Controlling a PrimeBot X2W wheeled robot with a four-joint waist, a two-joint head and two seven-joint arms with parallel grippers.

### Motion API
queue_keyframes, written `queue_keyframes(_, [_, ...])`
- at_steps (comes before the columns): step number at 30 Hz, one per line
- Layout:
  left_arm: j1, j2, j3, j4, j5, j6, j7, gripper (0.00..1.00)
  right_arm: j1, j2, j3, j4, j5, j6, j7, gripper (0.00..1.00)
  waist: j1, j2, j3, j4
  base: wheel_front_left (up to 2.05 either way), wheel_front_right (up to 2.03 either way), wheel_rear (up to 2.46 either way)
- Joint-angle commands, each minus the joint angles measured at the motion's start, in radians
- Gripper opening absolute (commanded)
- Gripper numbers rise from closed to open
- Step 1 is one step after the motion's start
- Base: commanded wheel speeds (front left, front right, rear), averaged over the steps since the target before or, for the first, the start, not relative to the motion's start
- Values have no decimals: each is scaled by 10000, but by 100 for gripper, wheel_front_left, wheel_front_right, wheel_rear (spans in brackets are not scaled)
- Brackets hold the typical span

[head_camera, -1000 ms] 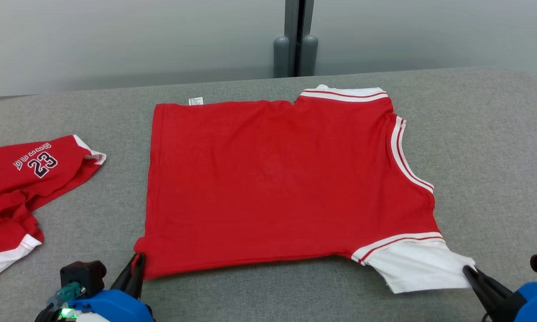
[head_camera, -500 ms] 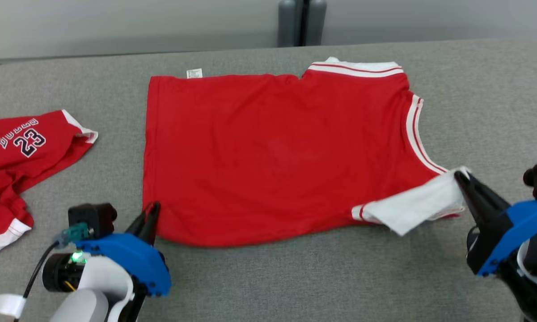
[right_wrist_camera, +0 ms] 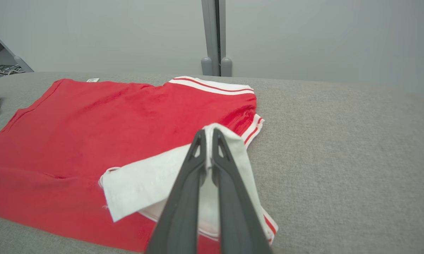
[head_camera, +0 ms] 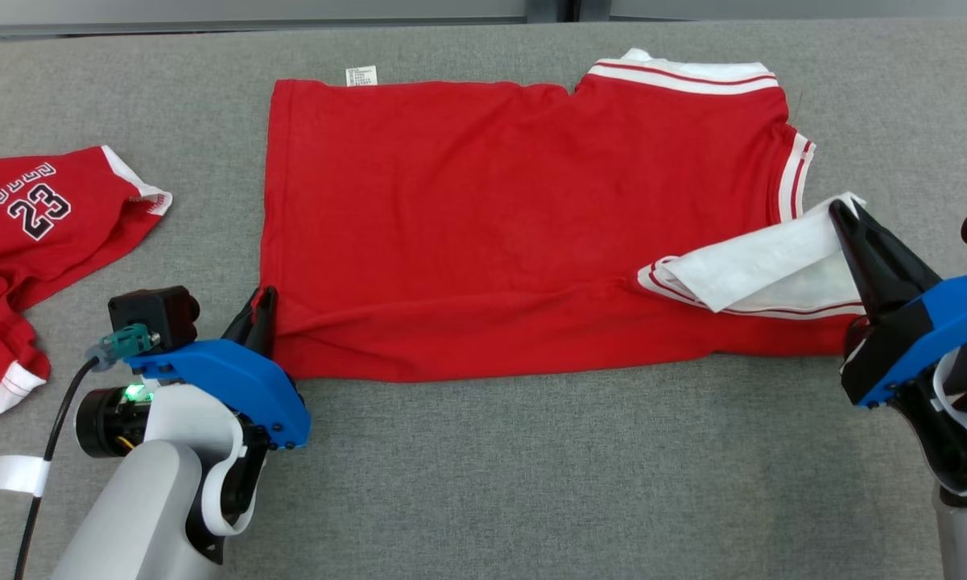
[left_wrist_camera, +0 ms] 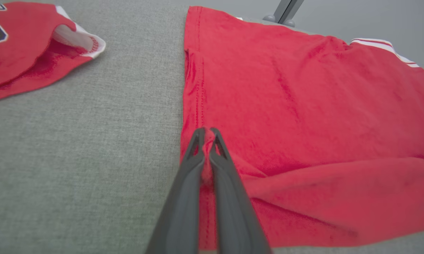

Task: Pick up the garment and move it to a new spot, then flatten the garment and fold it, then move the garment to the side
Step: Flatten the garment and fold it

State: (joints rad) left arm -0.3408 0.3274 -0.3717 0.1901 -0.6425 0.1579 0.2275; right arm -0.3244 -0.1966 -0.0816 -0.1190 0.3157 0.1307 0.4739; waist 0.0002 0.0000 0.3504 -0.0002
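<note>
The garment (head_camera: 483, 209) is a red jersey with white striped trim, spread across the grey table. My left gripper (head_camera: 264, 300) is shut on its near left hem corner (left_wrist_camera: 206, 135), lifted slightly. My right gripper (head_camera: 841, 211) is shut on the white sleeve (head_camera: 761, 262) at the near right, which is raised and folded back over the red body. In the right wrist view the fingers (right_wrist_camera: 208, 135) pinch the white cloth (right_wrist_camera: 155, 183). The near edge of the garment (left_wrist_camera: 321, 197) is rolled over onto itself.
A second red jersey (head_camera: 24, 234) printed 23 lies crumpled at the table's left; it shows as well in the left wrist view (left_wrist_camera: 28, 42). A white paper tag (head_camera: 4, 475) hangs on the left arm's cable. Grey table (head_camera: 531, 483) lies bare in front.
Both grippers have carried the near edge of the garment away from me, folding it over the body. The white sleeve now rests over the red. The head camera has tilted down.
</note>
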Motion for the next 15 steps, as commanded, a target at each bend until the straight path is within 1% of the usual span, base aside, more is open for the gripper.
queue_keyframes(1, [-247,-37,9,146,55,16,-81,0,-260,-69,46,157,-62,1,-188,0,-2,0,63,5,0,0,0])
queue_keyframes(8, [-545,-152,-3,632,42,-21,-272,0,-752,-145,208,986,-168,3,-831,0,-2,0,204,10,0,0,0])
queue_keyframes(9, [-562,-174,-17,707,38,-4,-275,2,-848,-146,269,1090,-126,1,-962,1,-2,0,209,20,0,0,0])
queue_keyframes(10, [-562,-193,-39,774,37,2,-275,14,-914,-174,312,1202,-100,1,-1055,27,-2,0,206,29,0,0,0])
queue_keyframes(11, [-557,-220,-55,840,16,-12,-284,40,-940,-225,381,1306,-107,1,-1157,67,-2,0,200,40,0,0,0])
queue_keyframes(12, [-542,-259,-74,888,-17,-28,-272,75,-993,-238,426,1434,-98,1,-1253,100,-2,0,184,51,0,0,0])
queue_keyframes(13, [-518,-291,-95,936,-55,-54,-267,100,-1072,-246,490,1515,-53,1,-1406,100,-2,0,159,67,0,0,0])
queue_keyframes(15, [-493,-346,-52,1008,-84,-70,-429,100,-1144,-337,664,1645,35,1,-1722,100,-2,0,75,101,0,0,0])
